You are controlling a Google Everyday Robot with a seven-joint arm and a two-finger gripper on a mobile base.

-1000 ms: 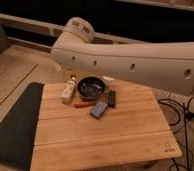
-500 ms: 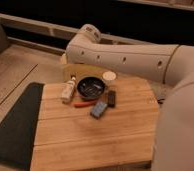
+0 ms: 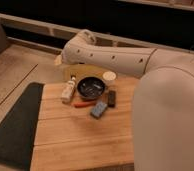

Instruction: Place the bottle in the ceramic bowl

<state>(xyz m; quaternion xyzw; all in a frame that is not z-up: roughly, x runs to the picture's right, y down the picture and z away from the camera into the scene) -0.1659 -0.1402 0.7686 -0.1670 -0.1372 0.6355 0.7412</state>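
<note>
Arm housing (image 3: 140, 60), pale and bulky, fills the right side of the camera view and reaches left across the far edge of the bench (image 3: 80, 142), a slatted wooden top. A dark mat (image 3: 15, 125) lies along the left edge of the bench.

The ceramic bowl (image 3: 91, 88) sits near the far edge and holds nothing. The bottle (image 3: 68, 90) appears to lie on its side on the bench just to the left of the bowl, neck toward the far edge. Contact between the two cannot be confirmed. The task is judged not yet started: the bottle is not held.

Smaller items crowd the bowl:
- a yellow object (image 3: 87, 70) behind it, partly hidden by the arm;
- a white cup (image 3: 109, 76) at its far right;
- a grey-blue block (image 3: 98, 109) and a dark block (image 3: 111, 98) on the near right;
- a thin red stick (image 3: 82, 104) just in front of it.

The claw (image 3: 61, 59) is at the left end of the arm, above and behind the bottle and clear of it. Whether it is apart or together cannot be told.

Hazards, as judged:
- A bottle on its side may roll off toward the mat if nudged off-centre.
- The bottle looks about as long as the bowl is wide, so a skewed release could leave it propped on the rim or tip the bowl.
- The wide arm could sweep the cup or the yellow object during descent.

Markings: no brand, label or writing can be read on any item.
</note>
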